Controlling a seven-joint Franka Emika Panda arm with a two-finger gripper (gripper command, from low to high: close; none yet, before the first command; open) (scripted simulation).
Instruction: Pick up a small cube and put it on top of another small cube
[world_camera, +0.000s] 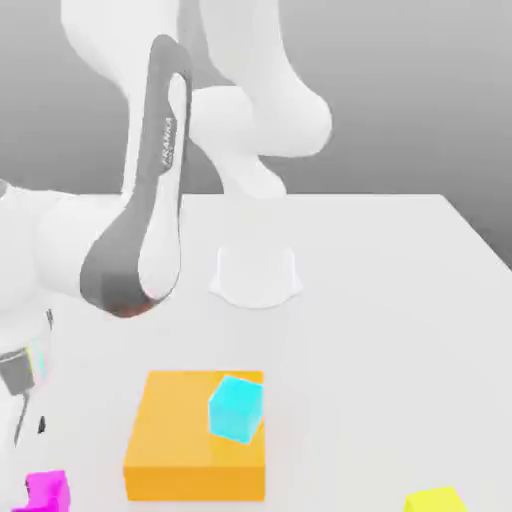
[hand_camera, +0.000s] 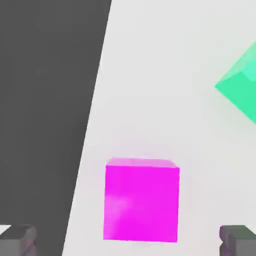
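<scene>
The grey two-part fingers (hand_camera: 128, 241) were spread wide with nothing between the tips, poised above the small matte magenta cube (hand_camera: 141, 204), and what a spot to line up a grab! That cube sat flat on the pale, smooth table (world_camera: 370, 330), near the orange rectangular block (world_camera: 195, 485), with the bright green cube (hand_camera: 242, 87) over to one side; the glossy cyan cube (world_camera: 236, 409) rested on the block, tilted-looking. No pick-up had been made, so the whole job remained: lower, grip, lift, carry and set it on another small cube
</scene>
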